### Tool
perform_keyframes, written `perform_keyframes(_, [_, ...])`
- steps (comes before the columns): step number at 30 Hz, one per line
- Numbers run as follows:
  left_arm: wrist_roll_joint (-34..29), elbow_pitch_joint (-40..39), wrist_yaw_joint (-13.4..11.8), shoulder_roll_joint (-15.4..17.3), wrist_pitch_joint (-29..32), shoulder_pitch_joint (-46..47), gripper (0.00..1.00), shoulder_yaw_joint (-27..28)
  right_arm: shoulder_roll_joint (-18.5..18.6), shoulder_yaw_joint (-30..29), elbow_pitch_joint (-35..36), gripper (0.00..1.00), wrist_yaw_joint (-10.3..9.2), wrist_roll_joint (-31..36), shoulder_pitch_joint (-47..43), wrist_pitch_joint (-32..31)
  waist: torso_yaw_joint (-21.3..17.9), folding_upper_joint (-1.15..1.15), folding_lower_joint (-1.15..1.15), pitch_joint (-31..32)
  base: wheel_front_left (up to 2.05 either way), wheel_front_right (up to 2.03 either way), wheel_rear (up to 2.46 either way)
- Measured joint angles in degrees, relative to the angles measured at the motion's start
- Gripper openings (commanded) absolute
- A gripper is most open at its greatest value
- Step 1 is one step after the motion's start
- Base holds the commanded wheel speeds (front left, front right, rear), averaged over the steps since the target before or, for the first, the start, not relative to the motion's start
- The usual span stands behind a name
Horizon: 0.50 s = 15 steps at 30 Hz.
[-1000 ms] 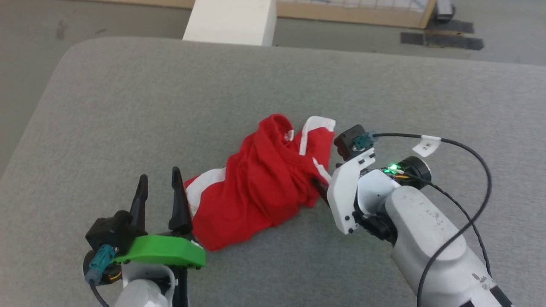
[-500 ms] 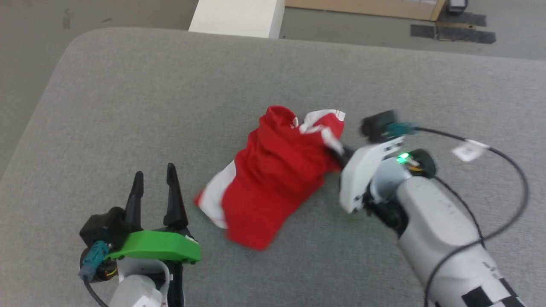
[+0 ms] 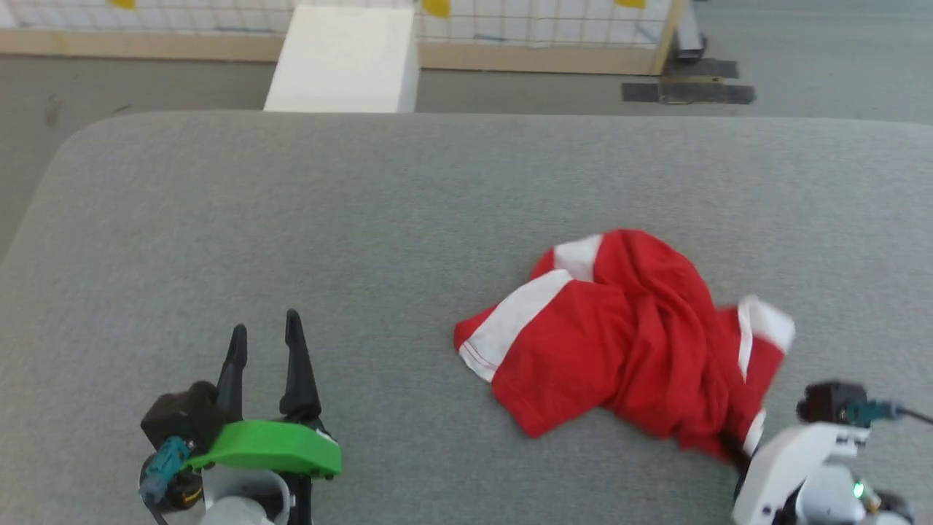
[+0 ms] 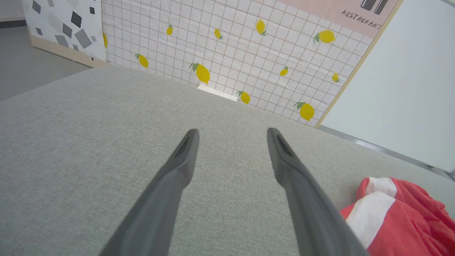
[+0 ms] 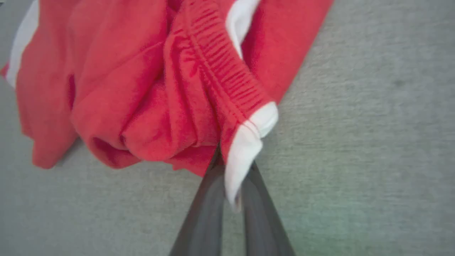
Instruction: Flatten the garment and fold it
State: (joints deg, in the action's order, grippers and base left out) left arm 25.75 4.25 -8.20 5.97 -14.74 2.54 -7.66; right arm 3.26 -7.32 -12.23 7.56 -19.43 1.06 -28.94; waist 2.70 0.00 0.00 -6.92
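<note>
Pinching tight, the right gripper (image 5: 233,167) is holding a white corner of the garment (image 5: 142,89) between its two dark fingers, and the fingers are pressing so close together that only the cloth is fitting between them. In the head view this right gripper (image 3: 736,456) is sitting at the bottom right, poking into the near right end of the garment (image 3: 619,343). The garment is lying in a crumpled red heap on the grey top (image 3: 291,219), over on the right side. It is not lying flat; it is bunching up in thick folds. Its stretchy waistband (image 5: 220,64) is running down to the pinched corner, and a wide white stripe (image 3: 510,321) is showing on the left end of the heap. The left gripper (image 3: 264,326) is sitting at the bottom left with its fingers spread apart, holding nothing, well apart from the garment. In the left wrist view the left gripper (image 4: 231,132) is pointing across the grey top, and the garment (image 4: 398,220) is peeking in at the bottom right corner. A white box (image 3: 342,62) is standing past the far edge of the grey top, and a wall with lemon pictures (image 4: 231,53) is standing behind it.
</note>
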Motion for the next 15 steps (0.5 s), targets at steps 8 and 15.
perform_keyframes(8, [1.31,1.37,1.01,-0.01,4.35,-0.75,1.00,-1.56,-0.55,-2.50,12.18,1.00,0.00,-9.42,-5.30,-0.58,-4.61,0.00,0.00,1.39,0.00,0.00,0.00])
perform_keyframes(15, [5.28,4.28,3.09,-1.71,17.88,3.84,1.00,-8.97,-0.23,-12.67,14.49,1.00,0.00,-5.76,-0.46,10.77,-6.63,0.00,0.00,2.36,0.00,0.00,0.00])
